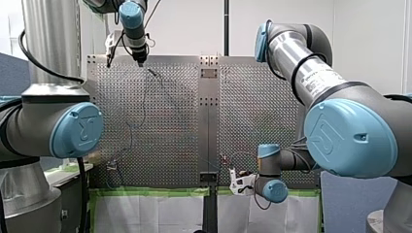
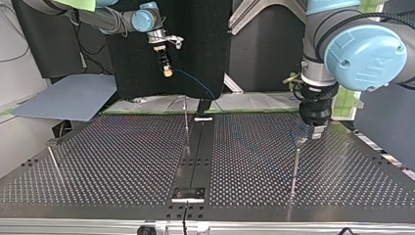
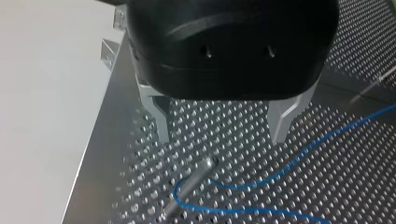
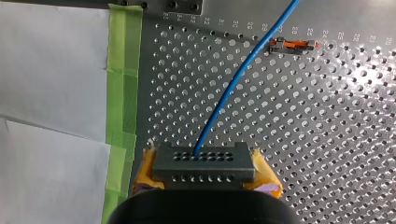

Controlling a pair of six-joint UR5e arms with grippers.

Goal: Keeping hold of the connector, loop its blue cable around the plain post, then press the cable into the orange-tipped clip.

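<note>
In the right wrist view my right gripper (image 4: 206,173) is shut on the grey connector (image 4: 203,157), with its yellow pads (image 4: 266,175) on either side. The blue cable (image 4: 229,98) leaves the connector and passes close beside the orange-tipped clip (image 4: 292,45). In the left wrist view my left gripper (image 3: 222,133) stands open just above the plain post (image 3: 194,179), with nothing between its metal fingers (image 3: 161,121). A loop of the blue cable (image 3: 289,163) lies around the post's foot. In the top view my left gripper (image 2: 313,122) hangs over that post (image 2: 296,166), while my right gripper (image 2: 166,66) is raised at the back.
The perforated table (image 2: 122,161) carries two more thin posts, one in the middle (image 2: 186,120) and one at the top view's left (image 2: 54,164). Green tape (image 4: 122,84) and white paper (image 4: 51,70) line the table's edge beside my right gripper.
</note>
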